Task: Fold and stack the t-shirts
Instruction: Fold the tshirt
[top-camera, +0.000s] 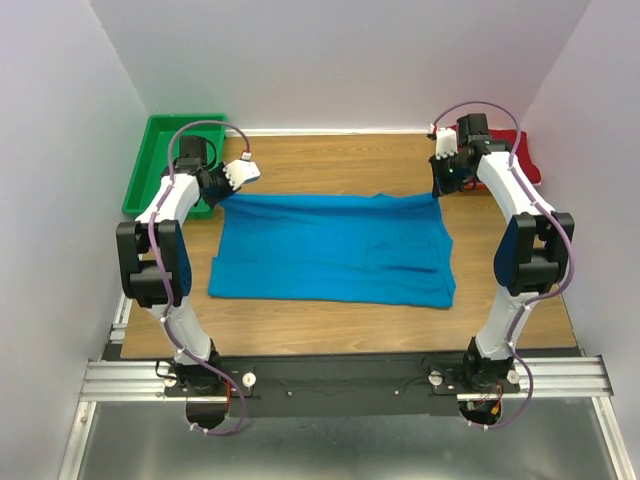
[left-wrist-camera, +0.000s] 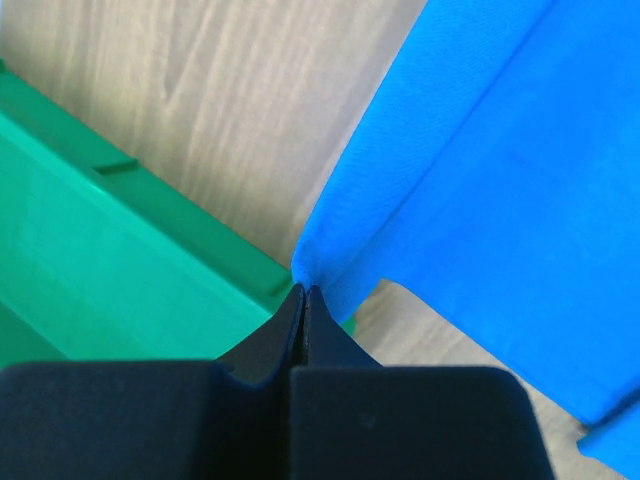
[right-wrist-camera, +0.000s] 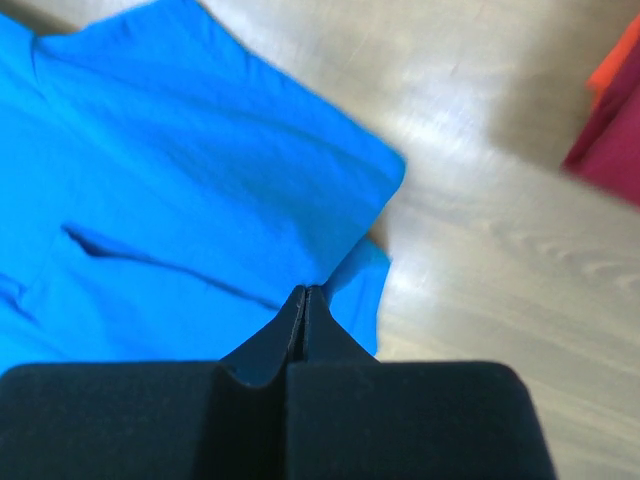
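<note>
The bright blue t-shirt (top-camera: 335, 250) lies spread across the middle of the wooden table. My left gripper (top-camera: 222, 197) is shut on its far left corner (left-wrist-camera: 312, 268) and lifts that corner a little. My right gripper (top-camera: 438, 193) is shut on its far right corner (right-wrist-camera: 330, 270). The blue cloth stretches between the two grippers along the far edge. The dark red t-shirt (top-camera: 522, 160) lies folded at the far right, behind my right arm, and shows at the right edge of the right wrist view (right-wrist-camera: 612, 150).
A green plastic tray (top-camera: 160, 160) stands at the far left corner, right beside my left gripper; its rim shows in the left wrist view (left-wrist-camera: 150, 210). White walls close in the table on three sides.
</note>
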